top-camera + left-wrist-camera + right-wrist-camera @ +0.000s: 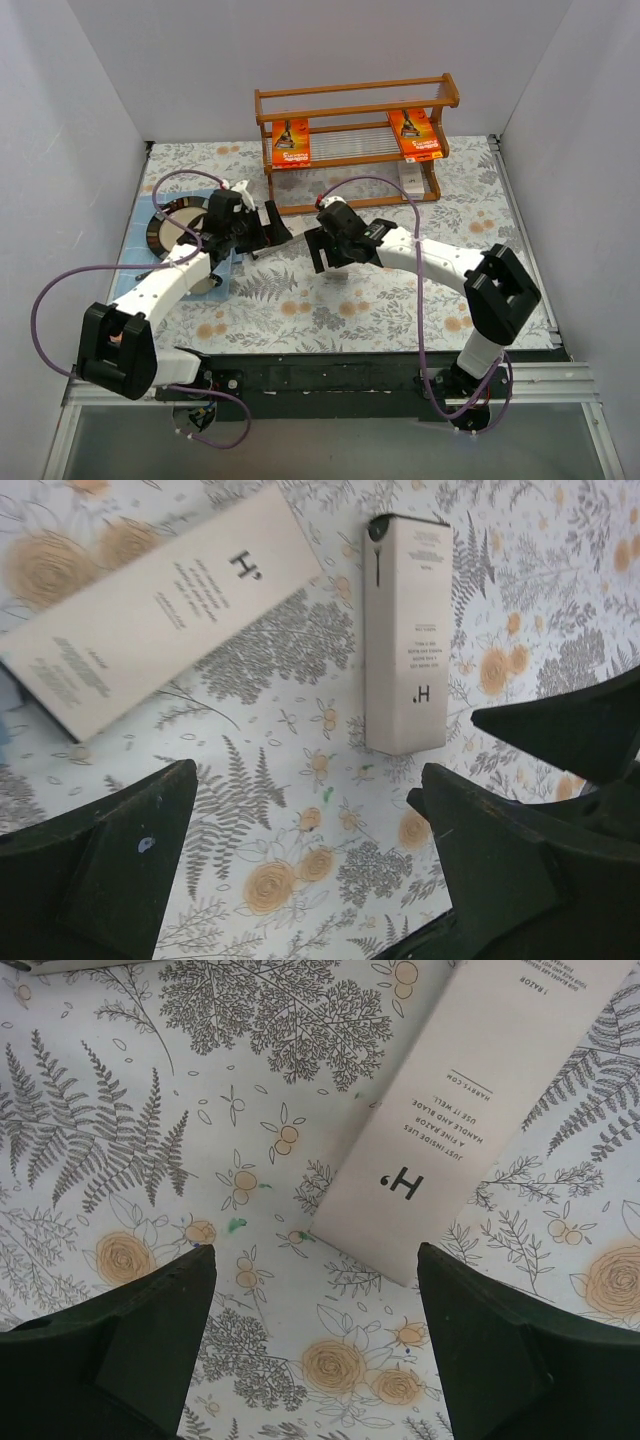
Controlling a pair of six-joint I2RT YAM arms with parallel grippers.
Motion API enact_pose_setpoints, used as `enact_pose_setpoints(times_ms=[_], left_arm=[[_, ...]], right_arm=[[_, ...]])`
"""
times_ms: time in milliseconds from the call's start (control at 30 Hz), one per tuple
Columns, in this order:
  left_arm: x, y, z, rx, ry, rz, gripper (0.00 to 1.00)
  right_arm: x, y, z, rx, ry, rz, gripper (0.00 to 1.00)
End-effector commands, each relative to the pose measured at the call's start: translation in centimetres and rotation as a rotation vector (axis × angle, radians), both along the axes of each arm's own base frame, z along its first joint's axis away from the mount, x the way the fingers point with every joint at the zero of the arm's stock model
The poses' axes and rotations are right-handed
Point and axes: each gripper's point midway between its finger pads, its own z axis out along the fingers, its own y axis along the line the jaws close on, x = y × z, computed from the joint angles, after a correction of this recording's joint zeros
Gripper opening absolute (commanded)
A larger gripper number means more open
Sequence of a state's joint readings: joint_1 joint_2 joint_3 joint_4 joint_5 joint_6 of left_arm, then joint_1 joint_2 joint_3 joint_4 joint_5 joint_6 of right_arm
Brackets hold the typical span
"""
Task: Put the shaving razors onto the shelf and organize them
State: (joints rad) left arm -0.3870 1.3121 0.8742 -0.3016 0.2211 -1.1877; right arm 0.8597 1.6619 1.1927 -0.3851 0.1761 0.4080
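The wooden shelf (355, 92) stands at the back of the table. Two orange razor packs lie on its middle tier, one at the left (290, 143) and one at the right (415, 135). A white razor box (410, 178) lies on the lower tier at the right. My left gripper (268, 228) (305, 780) is open and empty above the cloth. Two white boxes lie just ahead of it, one slanted (150, 610) and one lengthwise (407, 635). My right gripper (322, 252) (315, 1255) is open and empty, with a white box (470, 1100) lying just beyond its right finger.
The floral tablecloth (300, 300) covers the table between grey walls. A dark round plate (165, 225) lies at the left beside my left arm, with a blue item (222, 265) under the arm. Dark parts of the right gripper (570, 730) show at the right of the left wrist view.
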Motion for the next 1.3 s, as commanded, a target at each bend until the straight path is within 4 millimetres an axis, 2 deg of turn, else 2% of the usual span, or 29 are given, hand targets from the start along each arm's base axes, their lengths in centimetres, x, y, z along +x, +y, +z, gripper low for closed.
enact_pose_setpoints(times_ms=[0,33,100,133,167,233,267,333,500,667,767,833,900,1033,1267], left_arm=[[0.4,2.2,4.2,-0.043,-0.117,-0.023,0.94],[1.0,3.9,5.0,-0.057,-0.137,0.021,0.94],[1.4,5.5,5.6,-0.077,-0.146,0.068,0.94],[2.0,7.2,6.1,-0.084,-0.162,0.123,0.94],[2.3,8.1,6.3,-0.090,-0.169,0.154,0.94],[2.9,10.2,7.0,-0.118,-0.177,0.227,0.94],[3.0,10.4,7.2,-0.129,-0.183,0.234,0.94],[3.5,12.6,7.6,-0.158,-0.186,0.309,0.94],[3.7,14.2,7.7,-0.190,-0.191,0.348,0.93],[3.3,15.2,6.8,-0.191,-0.175,0.379,0.93],[3.0,15.5,6.4,-0.199,-0.163,0.391,0.93],[3.0,15.8,6.3,-0.205,-0.162,0.405,0.93],[3.0,15.9,6.1,-0.213,-0.156,0.413,0.92],[3.2,16.0,5.8,-0.232,-0.150,0.423,0.92],[4.0,16.7,5.5,-0.251,-0.141,0.447,0.92]], right_arm=[[1.1,-0.4,-0.1,-0.077,-0.019,-0.153,0.87],[1.2,-0.5,-0.2,-0.086,-0.024,-0.162,0.87],[1.5,-1.2,-0.3,-0.118,-0.034,-0.211,0.87],[1.7,-1.5,-0.2,-0.126,-0.041,-0.237,0.86],[1.9,-1.9,-0.2,-0.141,-0.056,-0.263,0.86],[1.7,-1.9,-0.6,-0.139,-0.050,-0.266,0.85],[1.6,-1.7,-0.7,-0.131,-0.043,-0.262,0.85],[1.4,-1.5,-1.2,-0.125,-0.028,-0.261,0.84],[1.3,-1.2,-3.5,-0.139,0.005,-0.242,0.81],[1.7,-1.3,-5.1,-0.148,0.047,-0.232,0.79],[1.4,-1.8,-5.8,-0.171,0.067,-0.226,0.75],[1.2,-2.1,-5.9,-0.176,0.071,-0.219,0.68],[1.1,-2.4,-5.8,-0.179,0.062,-0.211,0.60],[1.6,-2.6,-4.4,-0.164,0.020,-0.197,0.55],[3.4,-2.7,1.3,-0.085,-0.116,-0.203,0.53]])
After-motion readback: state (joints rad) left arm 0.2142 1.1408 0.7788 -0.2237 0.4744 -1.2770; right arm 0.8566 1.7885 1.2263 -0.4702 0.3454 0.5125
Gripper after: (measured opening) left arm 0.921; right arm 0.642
